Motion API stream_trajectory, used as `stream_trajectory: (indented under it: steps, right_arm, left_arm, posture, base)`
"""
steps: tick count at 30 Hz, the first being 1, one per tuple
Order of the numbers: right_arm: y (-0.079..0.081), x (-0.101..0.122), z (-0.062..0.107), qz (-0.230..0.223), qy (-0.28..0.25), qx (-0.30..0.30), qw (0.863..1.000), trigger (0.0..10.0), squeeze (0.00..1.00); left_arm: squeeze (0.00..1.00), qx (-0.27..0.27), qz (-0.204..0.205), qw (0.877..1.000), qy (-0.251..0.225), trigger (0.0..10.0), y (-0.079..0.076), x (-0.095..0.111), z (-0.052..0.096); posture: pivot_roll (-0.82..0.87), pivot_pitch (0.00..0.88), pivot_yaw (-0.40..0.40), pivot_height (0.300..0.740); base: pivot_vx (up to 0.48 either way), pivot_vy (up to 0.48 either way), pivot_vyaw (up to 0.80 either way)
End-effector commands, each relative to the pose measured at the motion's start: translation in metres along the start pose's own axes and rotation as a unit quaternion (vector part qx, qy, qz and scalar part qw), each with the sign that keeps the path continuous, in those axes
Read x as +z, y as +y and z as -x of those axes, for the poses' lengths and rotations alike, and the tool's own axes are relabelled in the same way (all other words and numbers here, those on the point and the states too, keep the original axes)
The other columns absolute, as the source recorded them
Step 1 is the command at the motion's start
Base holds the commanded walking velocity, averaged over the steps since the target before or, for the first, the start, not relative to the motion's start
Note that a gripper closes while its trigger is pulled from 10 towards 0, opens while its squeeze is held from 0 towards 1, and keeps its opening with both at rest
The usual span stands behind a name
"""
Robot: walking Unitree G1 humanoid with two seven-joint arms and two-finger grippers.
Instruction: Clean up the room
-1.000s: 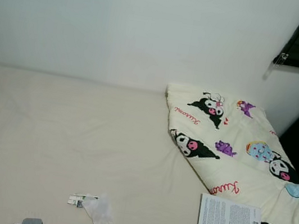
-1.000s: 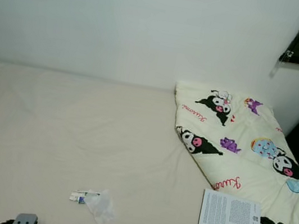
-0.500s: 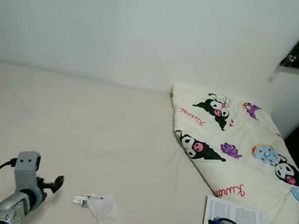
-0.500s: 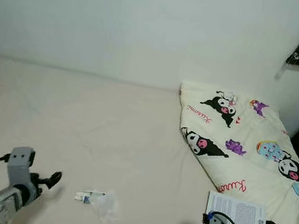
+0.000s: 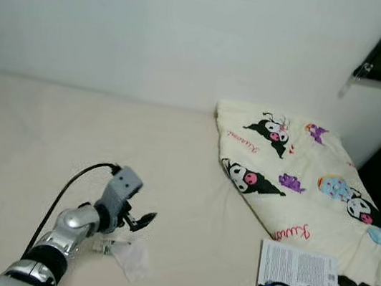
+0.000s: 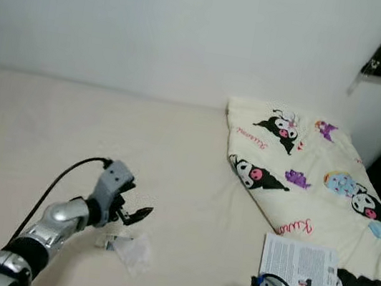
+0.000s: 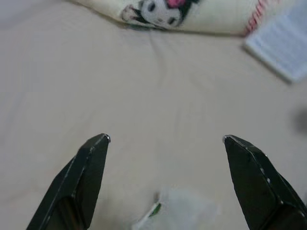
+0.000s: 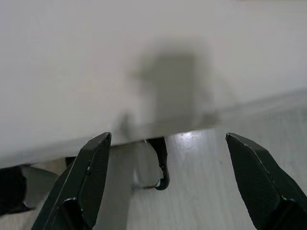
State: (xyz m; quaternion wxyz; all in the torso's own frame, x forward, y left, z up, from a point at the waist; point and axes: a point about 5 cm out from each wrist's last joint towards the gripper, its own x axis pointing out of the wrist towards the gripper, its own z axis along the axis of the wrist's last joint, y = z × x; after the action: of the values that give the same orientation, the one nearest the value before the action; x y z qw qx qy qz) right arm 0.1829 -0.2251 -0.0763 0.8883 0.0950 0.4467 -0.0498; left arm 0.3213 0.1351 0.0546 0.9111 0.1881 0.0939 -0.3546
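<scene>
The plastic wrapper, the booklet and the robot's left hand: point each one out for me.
plastic wrapper (image 5: 130,257): left eye view, on its crumpled clear middle.
booklet (image 5: 299,265): left eye view, on the printed page's centre.
left hand (image 5: 143,220): left eye view, midway between the two black fingertips.

You are looking at a small crumpled clear wrapper (image 5: 130,258) lying flat on the cream bed (image 5: 45,142), in the lower middle of the frame, with a little white-and-green printed packet (image 5: 104,246) touching its left edge. A white printed booklet (image 5: 299,265) is lying flat at the lower right, resting on the edge of the cartoon-print quilt (image 5: 293,181).
</scene>
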Motion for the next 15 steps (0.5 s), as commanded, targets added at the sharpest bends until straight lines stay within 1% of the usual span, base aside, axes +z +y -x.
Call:
stream_trajectory:
  steps: [1,2,3,4,7,9,10,12,13,14,15]
  right_arm:
    - [0.0,-0.006,0.001,-0.005,0.005,-0.004,1.0,10.0,0.0]
    - [0.0,-0.006,0.001,-0.005,0.005,-0.004,1.0,10.0,0.0]
    - [0.002,-0.006,0.001,-0.013,-0.001,0.0,1.0,10.0,0.0]
    - [0.002,-0.005,0.0,-0.014,-0.003,0.001,1.0,10.0,0.0]
    - [0.003,-0.005,0.0,-0.015,-0.004,0.002,1.0,10.0,0.0]
    - [0.006,-0.006,0.0,-0.013,-0.004,0.004,1.0,10.0,0.0]
    - [0.006,-0.006,0.0,-0.013,-0.004,0.004,1.0,10.0,0.0]
    - [0.008,-0.006,-0.001,-0.013,-0.004,0.006,1.0,10.0,0.0]
    - [0.008,-0.007,0.0,-0.015,-0.004,0.007,1.0,10.0,0.0]
    - [0.008,-0.007,0.0,-0.015,-0.004,0.007,1.0,10.0,0.0]
    - [0.008,-0.01,0.0,-0.016,-0.002,0.007,1.0,10.0,0.0]
  left_arm:
    - [0.0,-0.013,-0.045,0.999,0.017,10.0,-0.001,0.003,-0.004]
    - [0.0,-0.013,-0.045,0.999,0.017,10.0,-0.001,0.003,-0.004]
    - [0.0,-0.012,-0.044,0.998,0.04,10.0,-0.001,0.004,-0.01]
    - [0.0,-0.012,-0.037,0.998,0.051,10.0,-0.001,0.004,-0.011]
    - [0.0,-0.013,-0.031,0.998,0.057,10.0,-0.001,0.003,-0.012]
    - [0.0,-0.018,-0.033,0.996,0.083,10.0,-0.005,-0.002,-0.015]
    - [0.0,-0.018,-0.033,0.996,0.083,10.0,-0.005,-0.002,-0.015]
    - [0.0,-0.02,-0.037,0.994,0.105,10.0,-0.007,-0.005,-0.016]
    - [0.0,-0.019,-0.038,0.992,0.118,10.0,-0.007,-0.005,-0.018]
    - [0.0,-0.019,-0.038,0.992,0.118,10.0,-0.007,-0.005,-0.018]
    - [0.0,-0.015,-0.035,0.99,0.133,10.0,-0.007,-0.005,-0.02]
  posture:
    - [-0.07,0.0,-0.045,0.613]
    - [-0.07,0.0,-0.045,0.613]
    - [-0.07,0.0,-0.038,0.613]
    - [-0.07,0.0,-0.037,0.613]
    - [-0.07,0.0,-0.037,0.613]
    - [-0.08,0.0,-0.025,0.613]
    - [-0.08,0.0,-0.025,0.613]
    - [-0.08,0.0,-0.021,0.613]
    - [-0.08,0.005,-0.018,0.613]
    - [-0.08,0.005,-0.018,0.613]
    - [-0.08,0.012,-0.012,0.613]
  base:
    - [0.0,0.0,0.0]
    - [0.0,0.0,0.0]
    - [0.0,0.0,0.0]
    - [0.0,0.0,0.0]
    - [0.0,0.0,0.0]
    - [0.0,0.0,0.0]
    - [0.0,0.0,0.0]
    - [0.0,0.0,0.0]
    - [0.0,0.0,0.0]
    - [0.0,0.0,0.0]
    - [0.0,0.0,0.0]
